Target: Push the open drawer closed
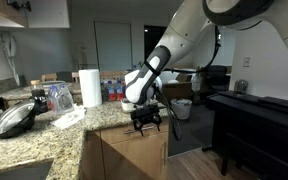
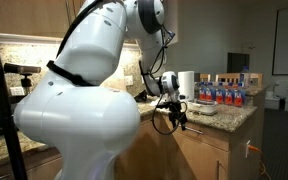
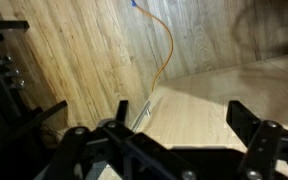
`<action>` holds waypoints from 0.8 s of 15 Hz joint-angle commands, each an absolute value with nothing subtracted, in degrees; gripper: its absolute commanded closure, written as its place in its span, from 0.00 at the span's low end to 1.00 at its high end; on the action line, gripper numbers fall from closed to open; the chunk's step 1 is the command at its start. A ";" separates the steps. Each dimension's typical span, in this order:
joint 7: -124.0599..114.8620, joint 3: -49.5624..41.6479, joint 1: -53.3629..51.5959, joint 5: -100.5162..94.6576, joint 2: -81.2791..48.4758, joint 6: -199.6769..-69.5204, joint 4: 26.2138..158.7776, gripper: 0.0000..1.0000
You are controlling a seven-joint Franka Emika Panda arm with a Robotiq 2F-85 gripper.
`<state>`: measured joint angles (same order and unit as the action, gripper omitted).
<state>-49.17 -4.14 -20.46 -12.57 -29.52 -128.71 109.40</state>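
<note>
**Claw wide at the cabinet front below the countertop edge; drawer partly hidden**

The gripper [image 1: 148, 127] hung just off the front edge of the granite countertop [image 1: 59, 140], near its corner and against the wood below. In the wrist view the gripper [image 3: 149, 118] showed its fingers [image 3: 56, 118] spread wide with nothing between them.

The drawer [image 1: 134, 148] sat directly under the claw, below the countertop edge. In both exterior views light-brown wood and a metal bar handle showed there, and I could not tell how far it stood out. Its inside was not visible in any view. The wrist view was filled with slanted wood grain, and where the drawer ended and the cabinet began was unclear. A slim pale bar [image 3: 144, 108], likely the handle, showed just ahead of the fingers, blurred. An orange cable [image 3: 167, 50] ran down over the wood.

In an exterior view the robot's white body [image 2: 74, 110] blocked the near half of the scene. The gripper [image 2: 176, 122] showed only as a dark tangle beside the counter edge.

Back on the countertop were a paper towel roll [image 1: 90, 87] and a row of bottles [image 2: 224, 93], labels too small to read. A dark pan lid [image 1: 12, 118] lay at the left edge of one exterior view.
</note>
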 commanded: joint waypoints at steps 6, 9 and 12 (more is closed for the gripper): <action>-43.13 3.41 -15.00 -0.57 -19.57 -114.31 116.62 0.00; -42.57 4.57 -14.62 2.16 -17.96 -108.70 117.58 0.00; -42.16 5.62 -14.65 3.86 -15.83 -104.54 119.65 0.00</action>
<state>-44.69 4.10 -15.94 1.26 -19.67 -107.51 115.87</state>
